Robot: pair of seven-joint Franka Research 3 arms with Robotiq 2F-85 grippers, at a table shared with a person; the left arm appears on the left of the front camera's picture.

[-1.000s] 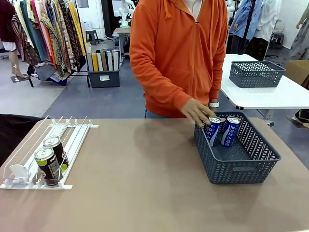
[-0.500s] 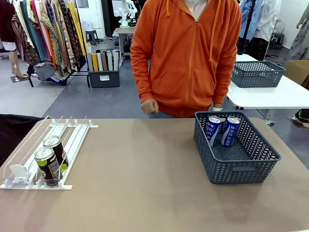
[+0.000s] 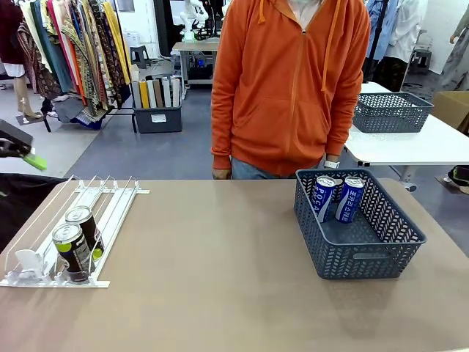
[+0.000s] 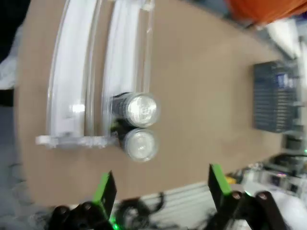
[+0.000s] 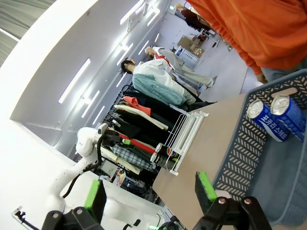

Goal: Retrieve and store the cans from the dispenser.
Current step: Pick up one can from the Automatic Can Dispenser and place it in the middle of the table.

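Observation:
Two dark cans (image 3: 73, 251) with green accents stand one behind the other at the near end of the white dispenser (image 3: 110, 213) on the table's left. In the left wrist view I look down on their silver tops (image 4: 139, 125); my left gripper (image 4: 160, 188) hovers open well above them and holds nothing. Its tip (image 3: 20, 150) shows at the left edge of the front view. Two blue-and-white cans (image 3: 337, 199) lean at the far end of the dark grey basket (image 3: 366, 257). My right gripper (image 5: 149, 194) is open and empty, beside the basket (image 5: 240, 158).
A person in an orange hoodie (image 3: 293, 81) stands at the far edge of the table, one hand (image 3: 221, 174) hanging at the side. A second grey basket (image 3: 388, 111) sits on a white table behind. Bare tabletop (image 3: 220, 264) lies between dispenser and basket.
The person's hand has left the basket and dropped to the side, and the person has straightened up. My left gripper's tip has come into the front view at the left edge.

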